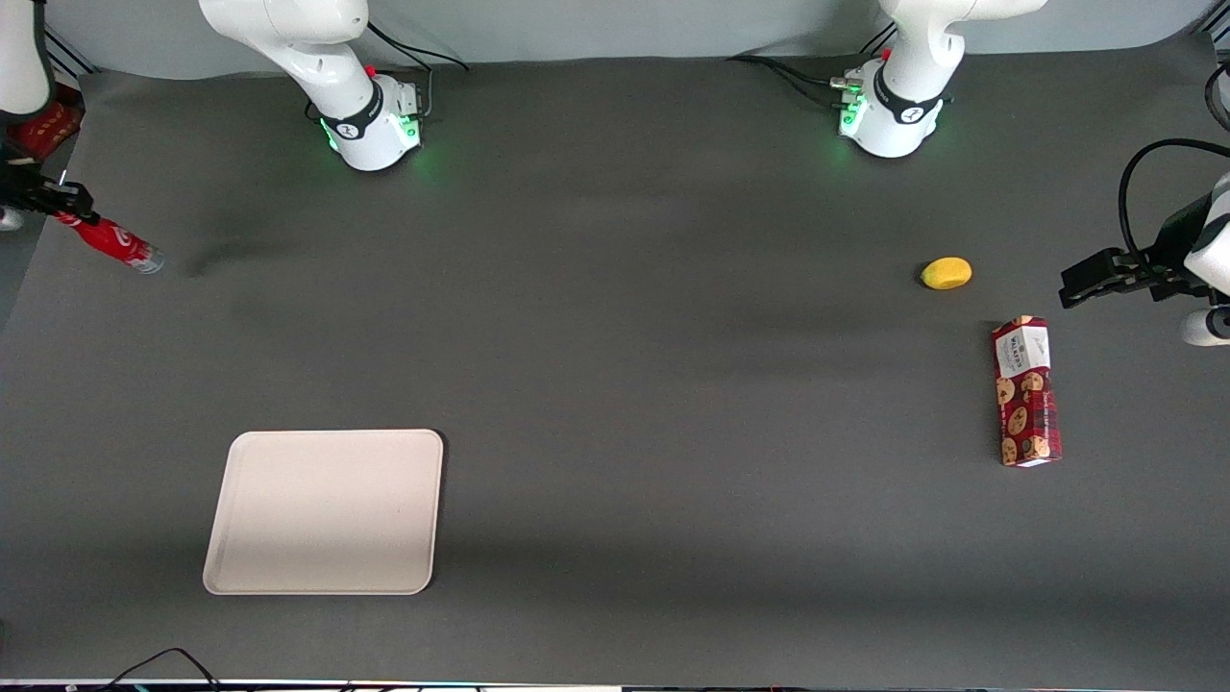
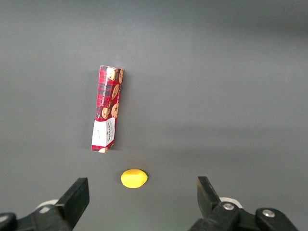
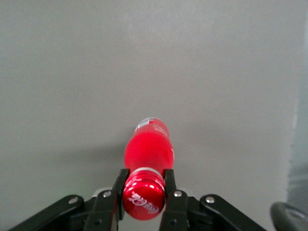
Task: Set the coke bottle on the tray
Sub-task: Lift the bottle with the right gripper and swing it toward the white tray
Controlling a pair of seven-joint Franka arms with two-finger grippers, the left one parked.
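Note:
The coke bottle (image 1: 113,241) is a slim red bottle with white script, tilted, its silvery base pointing down toward the table at the working arm's end. My right gripper (image 1: 60,200) is shut on its neck just under the red cap. In the right wrist view the two black fingers (image 3: 119,185) clamp the neck of the coke bottle (image 3: 147,150) from both sides, with the gripper (image 3: 144,185) round the cap. The beige tray (image 1: 325,510) lies flat and bare, nearer the front camera than the bottle.
A red cookie box (image 1: 1026,391) and a small yellow object (image 1: 947,273) lie toward the parked arm's end of the table; both show in the left wrist view, the box (image 2: 107,109) and the yellow object (image 2: 134,178). Two arm bases stand farthest from the front camera.

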